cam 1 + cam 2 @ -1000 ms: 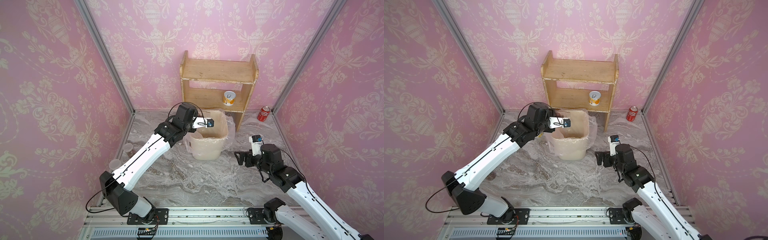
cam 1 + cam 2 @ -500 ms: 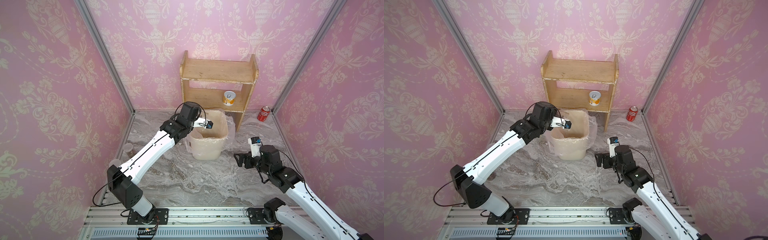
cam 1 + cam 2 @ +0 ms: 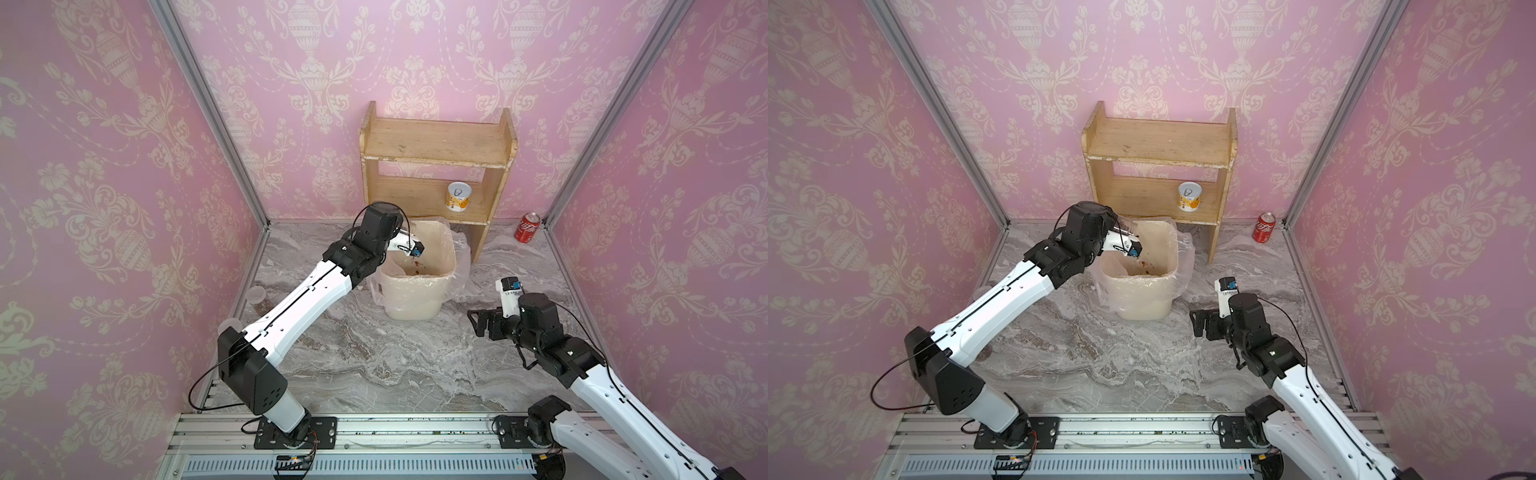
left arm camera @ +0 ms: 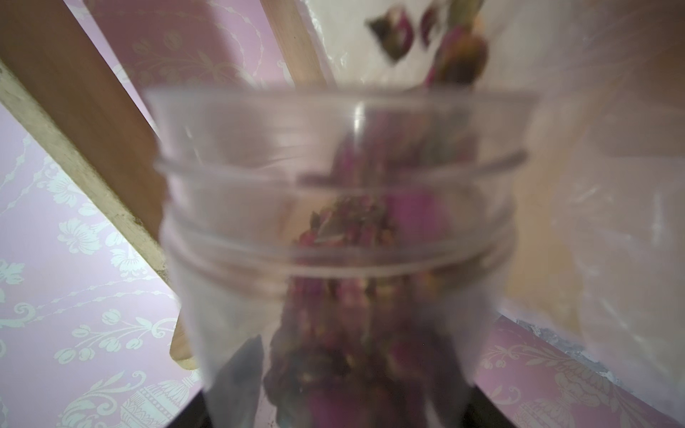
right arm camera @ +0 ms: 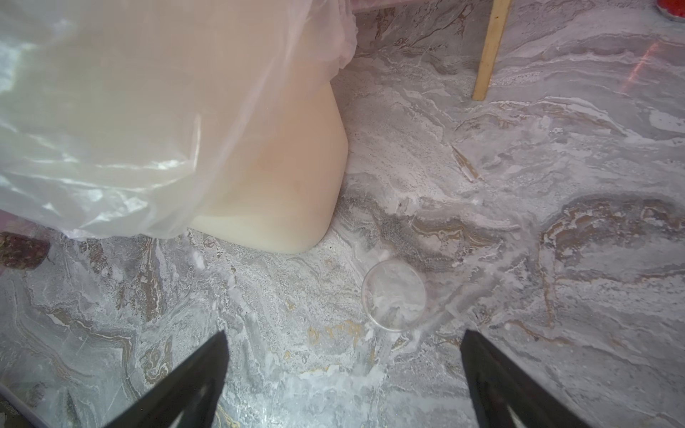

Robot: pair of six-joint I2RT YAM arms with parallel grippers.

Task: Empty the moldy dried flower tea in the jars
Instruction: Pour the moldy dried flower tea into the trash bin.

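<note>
Left hand (image 3: 409,244) grips a jar (image 4: 341,207) tilted over the bin (image 3: 415,297), tea (image 4: 348,229) spilling in. Right hand (image 5: 343,333) gapes wide beside the bin, a lid (image 5: 393,294) near its base.

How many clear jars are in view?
3. One jar is tipped over the bin; a second jar stands by the left wall; a third jar beside it is partly hidden by the left arm.

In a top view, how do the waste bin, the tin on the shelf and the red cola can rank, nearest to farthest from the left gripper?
1. Waste bin: directly under the left gripper.
2. Tin: on the lower board of the shelf, behind the bin.
3. Red cola can: on the floor, far right corner.
</note>
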